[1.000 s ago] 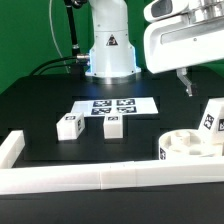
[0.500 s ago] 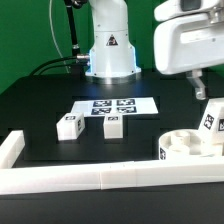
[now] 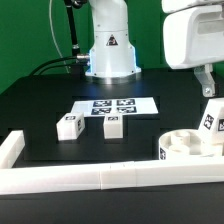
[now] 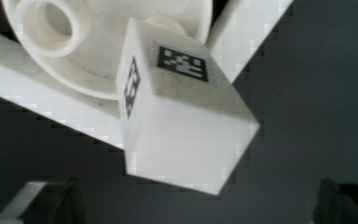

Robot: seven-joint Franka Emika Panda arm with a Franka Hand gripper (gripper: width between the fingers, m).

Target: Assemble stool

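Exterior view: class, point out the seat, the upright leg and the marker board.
seat (image 3: 190,152), exterior view, front wall.
upright leg (image 3: 211,118), exterior view, tagged face.
marker board (image 3: 114,105), exterior view, middle.

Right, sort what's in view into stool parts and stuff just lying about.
Stool parts: round seat; first leg and second leg, both lying loose; third leg, upright at the seat.
Not part of it: marker board; white border rail.
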